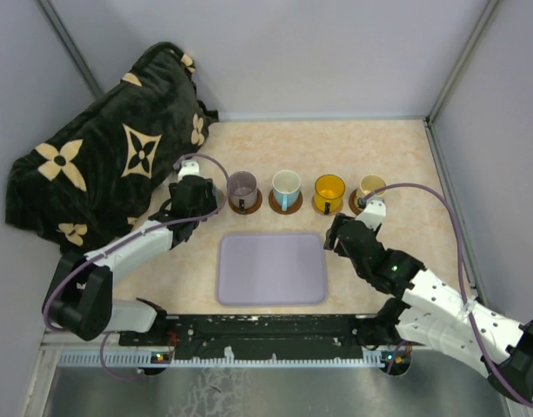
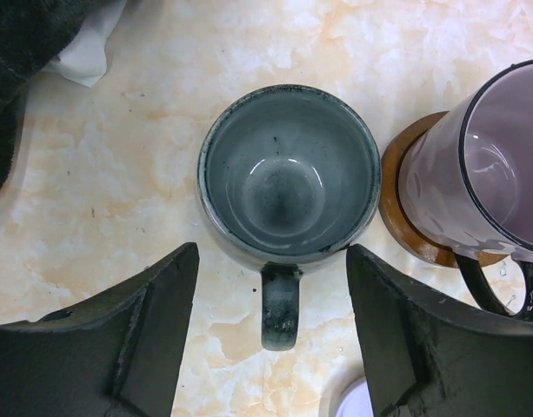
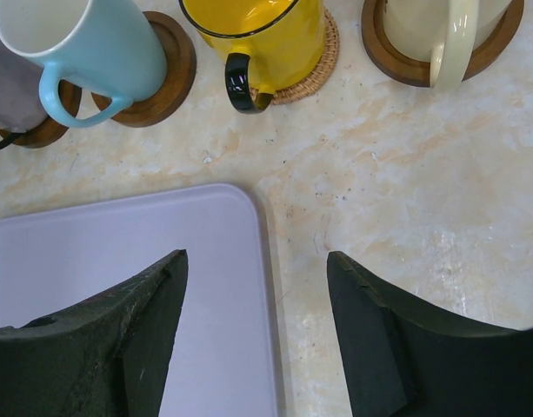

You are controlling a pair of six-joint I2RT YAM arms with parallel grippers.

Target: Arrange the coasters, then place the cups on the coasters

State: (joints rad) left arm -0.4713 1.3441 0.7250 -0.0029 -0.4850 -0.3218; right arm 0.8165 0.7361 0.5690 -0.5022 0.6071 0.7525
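In the left wrist view a grey-green cup [image 2: 288, 178] stands upright on the marble top, and no coaster shows under it. Its handle points between the fingers of my open left gripper [image 2: 273, 259], which touch nothing. From above, the left gripper [image 1: 196, 193] hides this cup. To its right stand the purple-grey cup [image 1: 242, 186], the white and blue cup [image 1: 286, 184], the yellow cup [image 1: 329, 188] and the cream cup [image 1: 370, 186], each on a coaster [image 1: 286, 208]. My right gripper [image 3: 256, 256] is open and empty over the tray's right edge, near the cream cup.
A lavender tray [image 1: 271, 268] lies in front of the row of cups. A black plush blanket with tan flowers [image 1: 101, 165] fills the back left, close to the left gripper. Grey walls close in the table on three sides.
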